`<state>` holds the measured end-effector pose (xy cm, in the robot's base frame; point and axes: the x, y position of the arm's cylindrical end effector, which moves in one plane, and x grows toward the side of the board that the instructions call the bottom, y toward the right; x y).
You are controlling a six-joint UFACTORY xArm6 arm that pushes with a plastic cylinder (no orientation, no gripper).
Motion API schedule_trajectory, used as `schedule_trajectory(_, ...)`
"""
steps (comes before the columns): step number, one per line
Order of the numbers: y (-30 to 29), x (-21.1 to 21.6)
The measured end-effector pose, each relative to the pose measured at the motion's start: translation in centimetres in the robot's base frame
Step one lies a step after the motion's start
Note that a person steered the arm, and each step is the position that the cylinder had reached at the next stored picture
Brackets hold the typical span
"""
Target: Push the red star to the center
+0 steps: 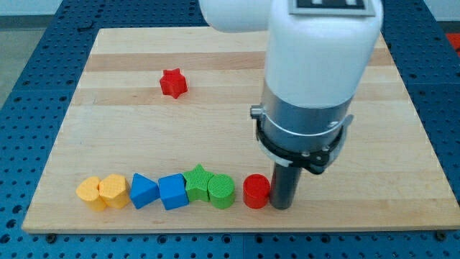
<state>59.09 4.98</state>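
The red star (173,83) lies on the wooden board (108,122) toward the view's upper left, alone. My tip (281,207) is near the view's bottom edge of the board, right of centre, touching or almost touching the right side of a red cylinder (256,191). The tip is far from the red star, to its lower right. The white and grey arm body (309,79) hides part of the board's upper right.
A row of blocks runs along the view's bottom: two yellow blocks (91,193) (113,191), a blue triangle (143,191), a blue block (173,191), a green star (196,180), a green cylinder (221,191), then the red cylinder.
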Motion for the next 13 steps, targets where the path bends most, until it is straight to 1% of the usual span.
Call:
schedule_trajectory(1,-0.7,0.0)
schedule_trajectory(2,0.9,0.0)
schedule_trajectory(3,4.2,-2.6)
schedule_trajectory(5,6.6,-13.7)
schedule_trajectory(6,5.6,-18.7)
schedule_trajectory(7,2.2,-24.1)
schedule_trajectory(8,-3.9,-28.7)
schedule_trajectory(9,-11.3,-30.5)
schedule_trajectory(10,-18.4,-29.9)
schedule_trajectory(11,-23.3,-27.7)
schedule_trajectory(12,-23.8,-25.3)
schedule_trajectory(13,-21.3,-23.4)
